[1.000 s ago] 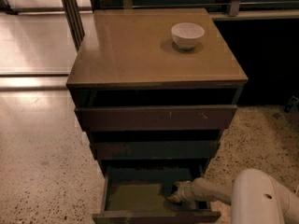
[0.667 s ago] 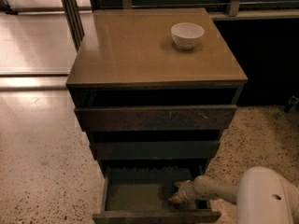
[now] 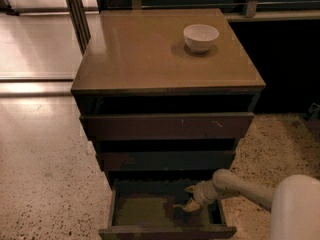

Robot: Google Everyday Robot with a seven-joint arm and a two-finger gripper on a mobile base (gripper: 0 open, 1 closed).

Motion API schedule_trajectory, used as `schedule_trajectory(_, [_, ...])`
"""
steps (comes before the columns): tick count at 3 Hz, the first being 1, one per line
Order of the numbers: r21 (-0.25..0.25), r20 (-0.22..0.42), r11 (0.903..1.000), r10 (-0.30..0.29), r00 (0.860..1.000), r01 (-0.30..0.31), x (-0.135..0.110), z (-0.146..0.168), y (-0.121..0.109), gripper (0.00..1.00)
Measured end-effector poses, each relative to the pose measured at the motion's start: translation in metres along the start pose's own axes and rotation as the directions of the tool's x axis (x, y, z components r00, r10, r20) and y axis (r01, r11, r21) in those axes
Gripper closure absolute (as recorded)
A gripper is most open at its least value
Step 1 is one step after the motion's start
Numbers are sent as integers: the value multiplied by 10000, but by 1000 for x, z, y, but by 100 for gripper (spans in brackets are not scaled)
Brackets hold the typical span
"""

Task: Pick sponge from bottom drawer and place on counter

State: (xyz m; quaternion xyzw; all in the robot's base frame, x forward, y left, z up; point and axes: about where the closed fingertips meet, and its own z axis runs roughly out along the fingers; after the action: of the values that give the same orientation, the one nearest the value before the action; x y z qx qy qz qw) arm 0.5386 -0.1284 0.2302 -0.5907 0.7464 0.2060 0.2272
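The bottom drawer (image 3: 142, 214) is pulled open at the foot of the dark cabinet and shows its olive-brown floor. My gripper (image 3: 188, 200) reaches into its right half from the right, over the floor. A small dark shape with a pale edge (image 3: 180, 208) lies at the gripper's tip. It looks like the sponge, mostly hidden by the gripper. I cannot tell whether the gripper holds it. The glossy tan counter (image 3: 145, 54) tops the cabinet.
A white bowl (image 3: 201, 37) stands at the back right of the counter. Two wider drawers (image 3: 167, 126) sit slightly open above the bottom one. My arm's white body (image 3: 295, 209) fills the lower right. Speckled floor lies left and right of the cabinet.
The arm's white body has shifted a little to the right. The gripper has risen over about the same spot in the bottom drawer.
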Motion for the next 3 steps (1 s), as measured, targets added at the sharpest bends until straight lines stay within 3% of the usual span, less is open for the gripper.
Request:
schedule_trajectory(1, [-915, -83, 9957, -140, 9999, 132, 0, -3, 23, 100])
schedule_trajectory(2, [-916, -83, 9957, -142, 9999, 134, 0, -3, 23, 100])
schedule_trajectory(3, [-931, -32, 9944, -512, 9987, 507, -15, -13, 27, 100])
